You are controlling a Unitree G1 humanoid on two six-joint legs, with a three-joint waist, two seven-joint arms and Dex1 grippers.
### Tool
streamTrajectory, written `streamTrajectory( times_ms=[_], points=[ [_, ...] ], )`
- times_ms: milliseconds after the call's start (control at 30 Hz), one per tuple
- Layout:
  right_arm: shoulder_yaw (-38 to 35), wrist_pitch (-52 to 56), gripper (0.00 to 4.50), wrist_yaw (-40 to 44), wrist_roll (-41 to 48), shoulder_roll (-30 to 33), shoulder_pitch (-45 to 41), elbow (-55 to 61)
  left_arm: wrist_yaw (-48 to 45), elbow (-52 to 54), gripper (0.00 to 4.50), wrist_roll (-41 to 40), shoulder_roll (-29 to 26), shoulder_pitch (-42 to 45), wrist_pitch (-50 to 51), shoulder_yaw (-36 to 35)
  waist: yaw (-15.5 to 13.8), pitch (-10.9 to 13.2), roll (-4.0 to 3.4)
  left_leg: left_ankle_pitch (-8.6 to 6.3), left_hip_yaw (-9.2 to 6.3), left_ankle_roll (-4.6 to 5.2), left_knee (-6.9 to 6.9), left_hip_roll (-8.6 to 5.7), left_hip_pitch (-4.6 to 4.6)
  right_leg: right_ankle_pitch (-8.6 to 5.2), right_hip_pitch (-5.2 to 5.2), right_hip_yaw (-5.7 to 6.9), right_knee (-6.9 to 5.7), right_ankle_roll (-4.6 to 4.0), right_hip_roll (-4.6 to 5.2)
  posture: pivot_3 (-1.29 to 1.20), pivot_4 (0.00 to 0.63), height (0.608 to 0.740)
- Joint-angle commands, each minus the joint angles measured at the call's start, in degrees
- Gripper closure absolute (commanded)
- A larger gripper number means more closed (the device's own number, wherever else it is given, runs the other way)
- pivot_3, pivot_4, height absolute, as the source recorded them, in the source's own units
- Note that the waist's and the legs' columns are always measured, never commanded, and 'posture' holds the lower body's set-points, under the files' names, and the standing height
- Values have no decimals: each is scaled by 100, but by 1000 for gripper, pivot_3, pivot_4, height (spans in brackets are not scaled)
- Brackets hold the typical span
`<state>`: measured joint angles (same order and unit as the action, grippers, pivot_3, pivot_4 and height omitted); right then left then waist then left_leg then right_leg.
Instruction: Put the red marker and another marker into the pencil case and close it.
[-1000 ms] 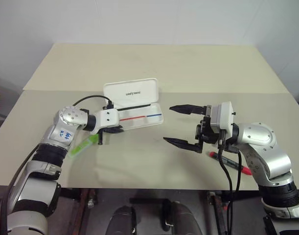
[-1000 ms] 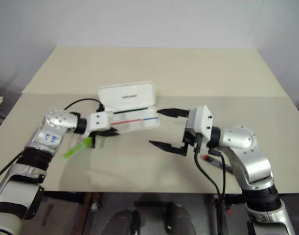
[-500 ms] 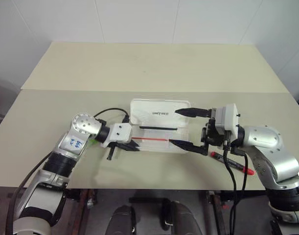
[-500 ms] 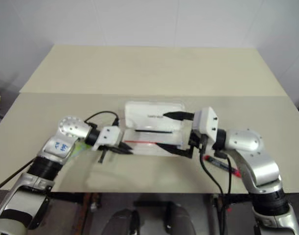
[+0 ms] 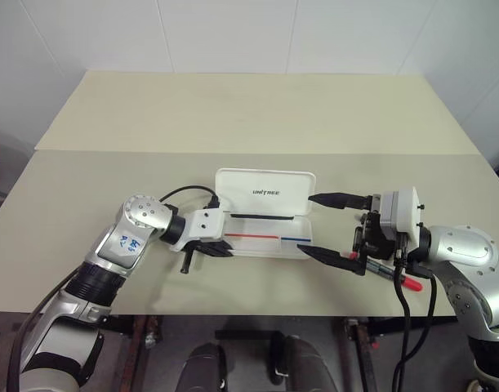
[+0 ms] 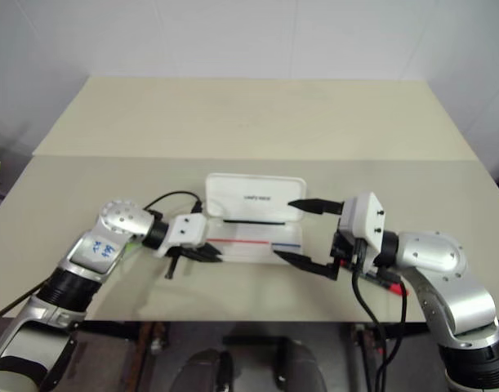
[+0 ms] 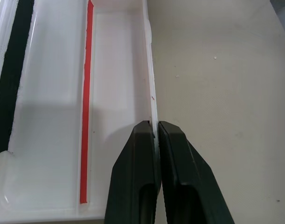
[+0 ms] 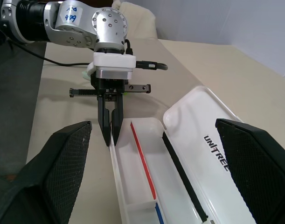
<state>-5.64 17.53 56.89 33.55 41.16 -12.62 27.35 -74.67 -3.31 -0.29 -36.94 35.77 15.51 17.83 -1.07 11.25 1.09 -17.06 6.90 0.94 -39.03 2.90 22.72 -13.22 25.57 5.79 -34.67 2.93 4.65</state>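
dragged nearer: pencil case, front wall pinched by left gripper; right gripper spread; next, fetch red marker.

Open case mid-table, a gripper at each end

The pencil case lies open on the table, its lid toward 12 o'clock of the tray. The left gripper is at the tray's 9 o'clock end, pinching its front wall. The right gripper is just beside the 3 o'clock end. The red marker lies at 3 o'clock, under that gripper's wrist.
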Motion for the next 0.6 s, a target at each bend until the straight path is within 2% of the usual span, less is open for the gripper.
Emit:
streamTrajectory(
  times_ms=[33, 167, 300, 400, 500, 600],
  points=[
    [-96, -69, 0, -86, 73, -32, -40, 228, -11, 132, 4478, 25, -87, -31, 320, 108, -3, 0, 0, 0, 0, 0, 0, 0, 0, 0, 0, 0, 0, 0, 0, 0, 150, 740],
    [-8, -88, 0, -119, 24, -82, -122, 170, -17, 205, 3427, 38, -140, 7, 656, 155, 0, 0, 0, 0, 1, 0, 0, -1, -2, 0, 0, 0, -2, 0, -2, 0, 150, 740],
    [58, -97, 0, -130, -17, -129, -174, 128, -78, 338, 2117, -154, -111, 21, 899, 104, -19, 0, 0, 3, 1, -5, 0, 0, -10, -3, -4, -3, -7, -4, -2, 0, 150, 740],
    [84, -97, 0, -129, -33, -161, -212, 96, -16, 415, 958, -206, -99, 28, 981, 77, -23, 0, 0, 7, 1, -6, 0, 0, -9, -3, -4, -6, -6, -5, -1, 0, 150, 740],
    [101, -103, 0, -112, -36, -186, -241, 64, 81, 478, 46, -269, -54, 28, 1012, 34, -24, 0, 0, 7, 2, -6, 0, 0, -9, -3, -4, -7, -5, -5, 0, 0, 150, 740],
    [137, -119, 0, -97, -45, -226, -253, 25, 249, 519, 46, -374, 47, 22, 982, -82, -26, 0, 0, 7, 0, -6, 0, 0, -9, -3, -4, -6, -6, -5, -1, 0, 150, 740]
  ],
)
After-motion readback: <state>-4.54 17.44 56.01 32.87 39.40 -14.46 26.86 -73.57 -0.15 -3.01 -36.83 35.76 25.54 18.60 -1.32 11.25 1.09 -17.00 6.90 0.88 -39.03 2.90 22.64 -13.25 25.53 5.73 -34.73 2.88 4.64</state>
